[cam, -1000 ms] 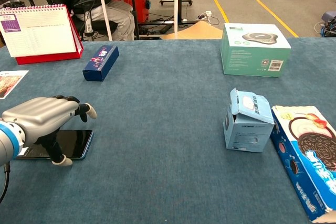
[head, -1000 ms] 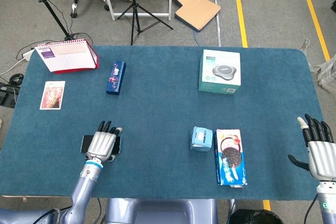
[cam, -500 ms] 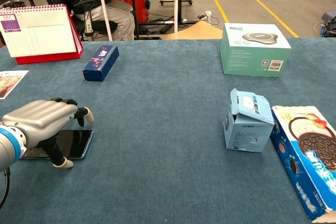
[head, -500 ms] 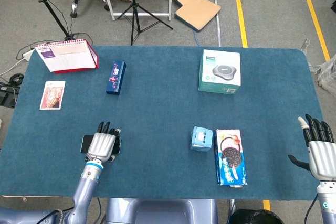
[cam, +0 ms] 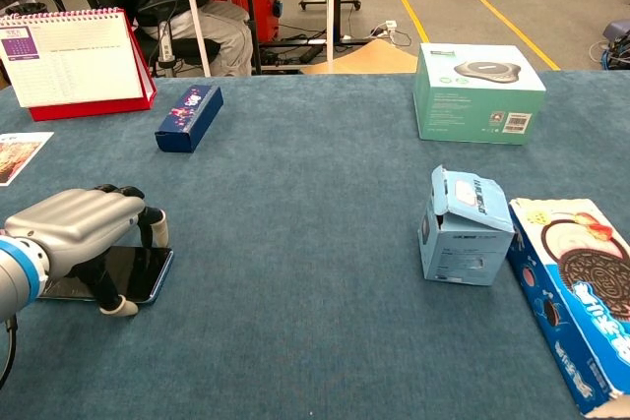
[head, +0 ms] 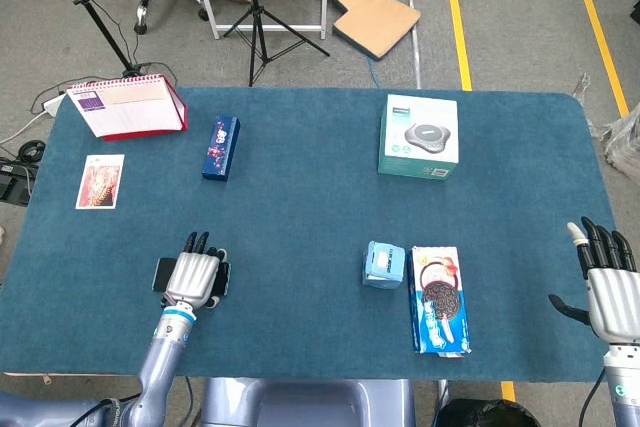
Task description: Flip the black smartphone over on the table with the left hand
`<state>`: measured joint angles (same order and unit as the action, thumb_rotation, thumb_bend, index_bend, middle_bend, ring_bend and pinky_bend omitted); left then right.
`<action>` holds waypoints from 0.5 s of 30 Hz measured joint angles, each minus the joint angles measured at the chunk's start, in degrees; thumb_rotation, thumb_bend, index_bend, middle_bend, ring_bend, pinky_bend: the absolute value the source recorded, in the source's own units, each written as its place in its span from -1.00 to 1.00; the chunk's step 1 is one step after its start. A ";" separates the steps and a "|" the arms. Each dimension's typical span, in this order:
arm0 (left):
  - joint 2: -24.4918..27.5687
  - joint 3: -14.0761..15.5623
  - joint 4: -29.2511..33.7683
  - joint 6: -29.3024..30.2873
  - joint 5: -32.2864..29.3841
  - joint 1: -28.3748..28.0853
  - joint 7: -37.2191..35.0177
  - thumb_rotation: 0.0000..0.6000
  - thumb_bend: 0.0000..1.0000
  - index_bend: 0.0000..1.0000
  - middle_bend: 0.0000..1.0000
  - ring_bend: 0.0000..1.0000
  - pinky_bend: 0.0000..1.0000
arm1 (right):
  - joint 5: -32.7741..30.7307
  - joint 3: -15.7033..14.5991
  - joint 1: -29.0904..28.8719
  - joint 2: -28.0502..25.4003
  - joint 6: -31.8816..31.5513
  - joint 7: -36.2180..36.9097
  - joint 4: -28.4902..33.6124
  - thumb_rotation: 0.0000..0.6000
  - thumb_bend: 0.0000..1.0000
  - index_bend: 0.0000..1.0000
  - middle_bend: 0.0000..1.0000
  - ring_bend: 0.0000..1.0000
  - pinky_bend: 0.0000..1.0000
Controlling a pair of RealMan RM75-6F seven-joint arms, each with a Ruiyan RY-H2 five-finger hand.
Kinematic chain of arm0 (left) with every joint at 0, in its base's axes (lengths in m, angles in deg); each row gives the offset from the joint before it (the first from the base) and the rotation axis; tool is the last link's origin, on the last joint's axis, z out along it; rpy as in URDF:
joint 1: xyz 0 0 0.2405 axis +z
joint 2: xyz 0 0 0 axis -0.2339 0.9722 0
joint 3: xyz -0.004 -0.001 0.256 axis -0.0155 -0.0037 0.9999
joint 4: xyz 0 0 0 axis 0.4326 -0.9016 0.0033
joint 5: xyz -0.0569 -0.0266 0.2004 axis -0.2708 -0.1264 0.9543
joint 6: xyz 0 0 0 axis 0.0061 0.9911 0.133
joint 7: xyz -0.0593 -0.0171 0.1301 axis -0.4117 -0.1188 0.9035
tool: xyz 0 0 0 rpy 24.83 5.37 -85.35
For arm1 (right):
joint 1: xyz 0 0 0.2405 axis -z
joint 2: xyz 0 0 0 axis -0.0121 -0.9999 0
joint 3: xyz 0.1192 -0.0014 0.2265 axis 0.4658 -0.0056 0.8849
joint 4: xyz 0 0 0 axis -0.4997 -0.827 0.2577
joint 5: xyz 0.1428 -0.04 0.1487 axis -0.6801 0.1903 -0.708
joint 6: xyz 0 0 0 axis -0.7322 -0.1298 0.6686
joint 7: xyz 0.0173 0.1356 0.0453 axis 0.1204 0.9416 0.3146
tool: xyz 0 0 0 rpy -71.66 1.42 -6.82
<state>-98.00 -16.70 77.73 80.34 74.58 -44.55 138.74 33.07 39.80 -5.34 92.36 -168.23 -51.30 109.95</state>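
The black smartphone (cam: 140,269) lies flat on the blue table cloth near the front left edge, mostly under my left hand (cam: 74,225). That hand arches over it, its fingers (cam: 153,226) curled down against the phone's far edge and the thumb (cam: 116,304) at the near edge. From the head view the phone's two ends show on either side of the left hand (head: 195,276). My right hand (head: 606,285) hovers at the table's front right corner with fingers spread and nothing in it.
A dark blue box (head: 220,147), a red desk calendar (head: 128,107) and a photo card (head: 100,181) lie to the back left. A teal box (head: 419,136) stands at the back, and a small light blue carton (head: 383,264) sits beside an Oreo pack (head: 438,299).
The left hand's fingers have curled down from above the cloth onto the phone's far edge, and the hand has drawn slightly toward the front. The right hand has stayed still.
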 measured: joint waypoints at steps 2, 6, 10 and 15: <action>0.08 0.02 0.20 0.07 0.21 0.04 -0.51 1.00 -0.64 -0.28 -0.24 -1.00 -1.00 | 0.00 0.00 -0.01 -0.01 0.02 0.07 -0.09 1.00 -1.00 -1.00 -1.00 -1.00 -1.00; 0.41 -0.09 1.15 0.32 1.09 0.15 -1.93 1.00 -0.63 -0.28 -0.24 -1.00 -1.00 | 0.00 0.00 -0.02 0.01 0.02 0.17 -0.18 1.00 -1.00 -1.00 -1.00 -1.00 -1.00; 0.97 -0.50 2.49 0.39 2.55 0.30 -4.33 1.00 -0.63 -0.28 -0.23 -1.00 -1.00 | 0.00 0.01 0.00 -0.01 -0.04 0.23 -0.17 1.00 -1.00 -1.00 -1.00 -1.00 -1.00; 1.97 -1.22 3.98 0.35 6.72 0.85 -11.10 1.00 -0.64 -0.27 -0.23 -1.00 -1.00 | -0.01 0.02 0.00 -0.03 -0.05 0.28 -0.18 1.00 -1.00 -1.00 -1.00 -1.00 -1.00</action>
<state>-96.03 -17.91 81.72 80.69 81.30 -43.70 127.64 33.06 39.82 -5.34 92.33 -168.28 -51.02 109.76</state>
